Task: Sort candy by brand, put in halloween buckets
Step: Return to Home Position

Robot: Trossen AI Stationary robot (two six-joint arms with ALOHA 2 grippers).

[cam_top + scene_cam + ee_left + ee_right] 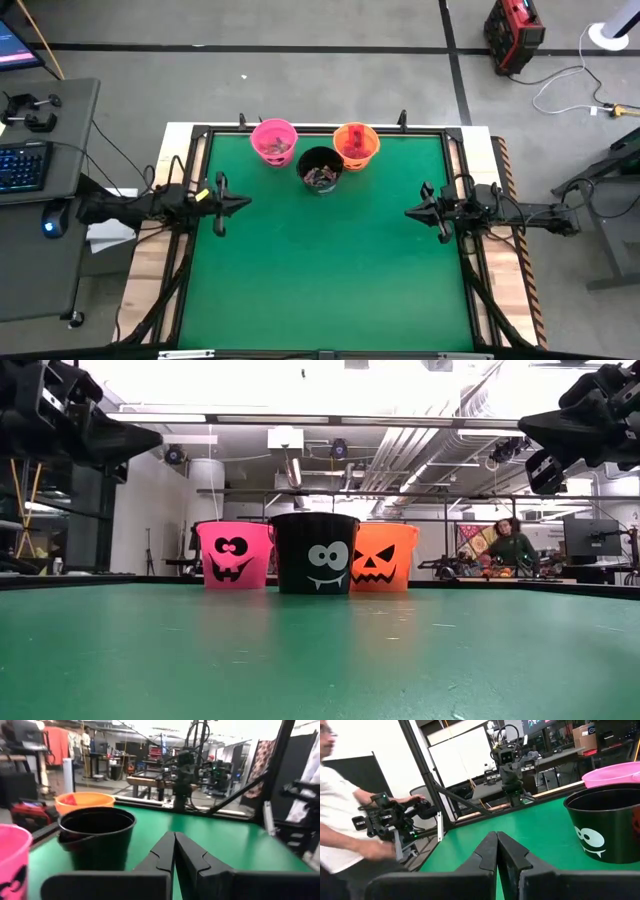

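Three buckets stand on their bases on the green mat near the table's far edge: the pink bucket (273,141) on the left, the black bucket (320,169) in the middle and a little nearer, the orange bucket (355,145) on the right. Candy lies inside each; red packets show in the orange one. In the low view the pink (234,556), black (316,554) and orange (384,558) buckets show their painted faces. My left gripper (245,201) hovers shut at the table's left side, and my right gripper (410,212) hovers shut at its right side. Both hold nothing.
The green mat (330,270) between and in front of the arms lies bare. A black frame rims the table. A desk with a keyboard (22,165) and mouse stands off the left side. A person in a white shirt (340,830) is beyond the table in the right wrist view.
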